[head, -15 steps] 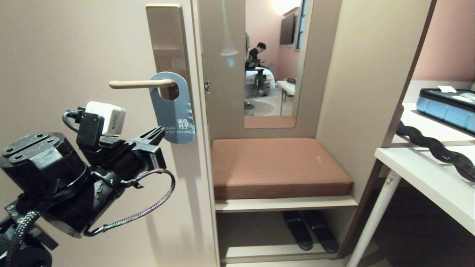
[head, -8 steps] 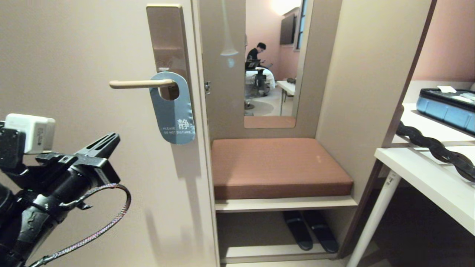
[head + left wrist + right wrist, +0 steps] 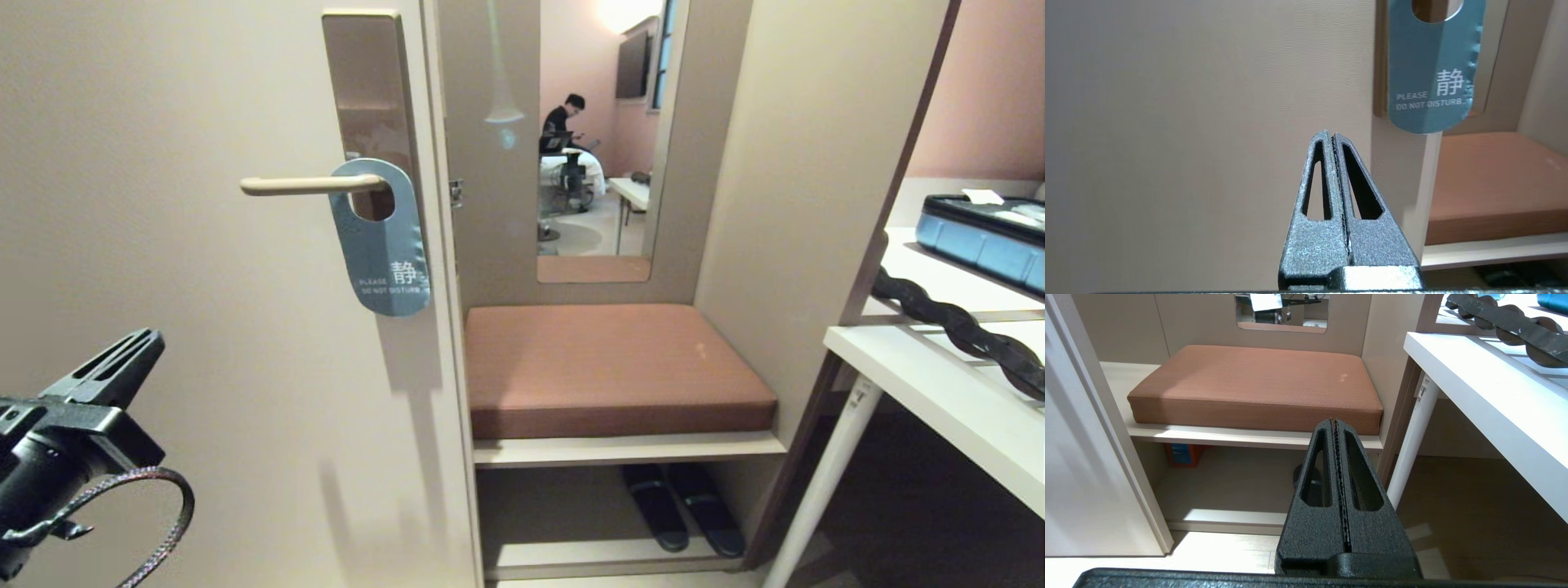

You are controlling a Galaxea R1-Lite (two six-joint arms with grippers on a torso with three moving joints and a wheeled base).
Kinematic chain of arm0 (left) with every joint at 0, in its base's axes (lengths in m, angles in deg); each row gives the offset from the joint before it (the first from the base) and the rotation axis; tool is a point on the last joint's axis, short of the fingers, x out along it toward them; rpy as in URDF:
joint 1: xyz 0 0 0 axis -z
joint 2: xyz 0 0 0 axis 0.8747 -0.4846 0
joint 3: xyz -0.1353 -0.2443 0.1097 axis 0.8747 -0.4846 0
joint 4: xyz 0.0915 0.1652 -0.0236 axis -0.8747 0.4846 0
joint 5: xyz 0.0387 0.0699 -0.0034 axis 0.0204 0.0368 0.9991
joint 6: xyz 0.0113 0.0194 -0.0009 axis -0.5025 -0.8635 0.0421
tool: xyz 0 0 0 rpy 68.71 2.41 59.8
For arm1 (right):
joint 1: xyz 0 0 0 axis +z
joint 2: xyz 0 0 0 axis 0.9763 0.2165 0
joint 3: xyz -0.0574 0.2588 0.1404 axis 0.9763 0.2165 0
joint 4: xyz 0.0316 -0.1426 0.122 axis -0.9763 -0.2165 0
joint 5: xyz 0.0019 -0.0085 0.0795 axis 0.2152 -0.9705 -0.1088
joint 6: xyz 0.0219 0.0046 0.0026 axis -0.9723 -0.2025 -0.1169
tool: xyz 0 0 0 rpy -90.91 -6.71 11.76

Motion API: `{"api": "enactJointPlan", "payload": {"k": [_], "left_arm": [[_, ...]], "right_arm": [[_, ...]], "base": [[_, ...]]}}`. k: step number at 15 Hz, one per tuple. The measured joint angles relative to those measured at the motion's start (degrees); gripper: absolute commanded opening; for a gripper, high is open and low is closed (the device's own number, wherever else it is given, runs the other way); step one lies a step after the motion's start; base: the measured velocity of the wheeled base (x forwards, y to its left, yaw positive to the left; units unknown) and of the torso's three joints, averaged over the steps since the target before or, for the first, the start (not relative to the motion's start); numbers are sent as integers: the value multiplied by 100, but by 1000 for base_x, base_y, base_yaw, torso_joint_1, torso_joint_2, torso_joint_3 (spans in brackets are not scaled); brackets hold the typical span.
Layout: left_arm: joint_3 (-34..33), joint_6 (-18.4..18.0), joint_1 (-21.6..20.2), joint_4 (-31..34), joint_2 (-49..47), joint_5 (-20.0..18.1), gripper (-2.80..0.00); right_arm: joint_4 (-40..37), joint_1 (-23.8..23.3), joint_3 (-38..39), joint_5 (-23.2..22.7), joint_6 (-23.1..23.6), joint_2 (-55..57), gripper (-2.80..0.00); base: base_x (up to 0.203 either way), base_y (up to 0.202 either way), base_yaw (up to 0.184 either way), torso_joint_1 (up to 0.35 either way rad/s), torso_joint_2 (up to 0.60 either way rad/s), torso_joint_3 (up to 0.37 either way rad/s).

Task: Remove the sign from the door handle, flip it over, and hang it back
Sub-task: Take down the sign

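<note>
- Sign (image 3: 380, 238) hangs on the door handle (image 3: 310, 185), oval hole looped over the lever close to the bronze plate (image 3: 371, 90); blue-grey "do not disturb" face turned out to the room.
- It hangs straight down against the cream door (image 3: 163, 163), lower end below the plate's bottom edge, near the door's right edge.
- Left gripper (image 3: 122, 363) sits low at the left, pointing up and right toward the sign, well apart from it; nothing touching.
- Left fingers (image 3: 1345, 171) pressed together, no gap, nothing between them.
- Right gripper (image 3: 1335, 428) not in the head view; wrist view has it pointing at the brown cushion (image 3: 1257, 386) and the shelf under it, far right of the door. Fingers (image 3: 1349, 465) pinched together, empty. Looks parked.
- Progress judgement: either nothing started (blue face would be the start side) or all done (blue face is the flipped result); the present frames alone can't settle it.
- Empty, closed-up left gripper well away from the sign fits either reading.
- If not started: all left to do, i.e. open the fingers, reach, lift off the lever, flip, rehang.
- Person (image 3: 563, 118) seated far back in the room, not involved.
</note>
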Motion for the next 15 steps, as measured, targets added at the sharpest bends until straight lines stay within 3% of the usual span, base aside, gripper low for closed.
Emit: {"api": "enactJointPlan", "payload": {"k": [7,11,15], "left_arm": [[-644,17,-35,78,734,128,-280],[-728,29,-111,931,1417,117,-280],[-739,138,-724,2181,2342,-38,-280]], "right_arm": [[2,0,0,0,1,0,-280],[2,0,0,2,1,0,-280],[2,0,0,2,1,0,-280]], "base": [[0,0,0,0,0,0],[0,0,0,0,0,0],[0,0,0,0,0,0]]}}
